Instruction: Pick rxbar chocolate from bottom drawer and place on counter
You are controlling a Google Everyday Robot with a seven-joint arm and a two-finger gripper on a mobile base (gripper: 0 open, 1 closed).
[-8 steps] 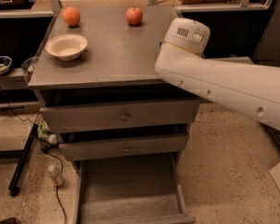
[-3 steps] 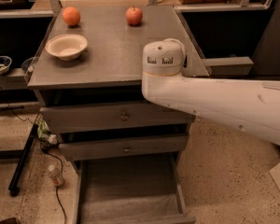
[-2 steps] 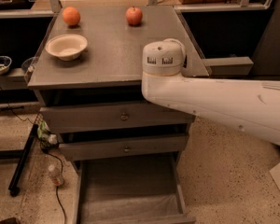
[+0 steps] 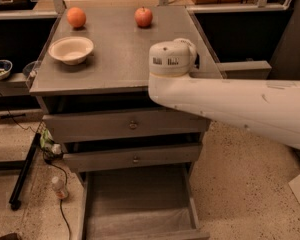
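Bottom drawer [image 4: 139,200] is pulled out toward the camera, deep and wide, with just plain grey floor showing. Counter [image 4: 117,49] is the flat, grey, speckled cabinet top above it. Gripper's at the end of the white arm [image 4: 230,106], over the counter's front right.

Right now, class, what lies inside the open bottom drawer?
The bottom drawer shows only bare grey floor; no rxbar visible. Its rear is hidden under the middle drawer. The gripper is over the counter.
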